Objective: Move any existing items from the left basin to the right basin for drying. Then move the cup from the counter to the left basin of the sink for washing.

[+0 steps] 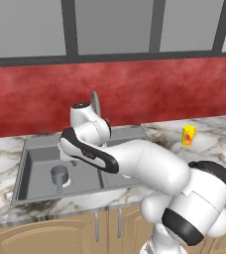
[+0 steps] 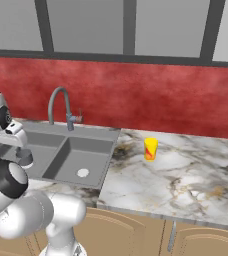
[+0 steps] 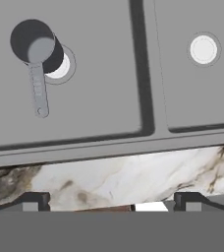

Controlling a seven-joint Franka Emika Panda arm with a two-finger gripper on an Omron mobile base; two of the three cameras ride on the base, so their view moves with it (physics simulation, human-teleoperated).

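A small grey pot [image 3: 34, 45] with a thin straight handle stands in the left basin [image 3: 99, 93], over its white drain. The same pot [image 1: 59, 174] shows in the left base view. My gripper [image 3: 111, 203] is open, fingertips far apart with nothing between them. It hangs high above the sink's front rim, clear of the pot. The right basin [image 3: 197, 93] holds nothing but its white drain [image 3: 203, 49]. The yellow cup [image 1: 188, 135] with a red mark stands upright on the marble counter [image 2: 186, 170], right of the sink, and shows as the cup [image 2: 150, 148] in the right base view.
A grey arched faucet [image 2: 58, 102] rises behind the sink divider [image 3: 146, 69]. A red backsplash [image 1: 159, 89] runs along the back. My white arm [image 1: 140, 163] reaches across the right basin [image 2: 81, 152]. Tan cabinets [image 2: 136, 230] sit below the counter.
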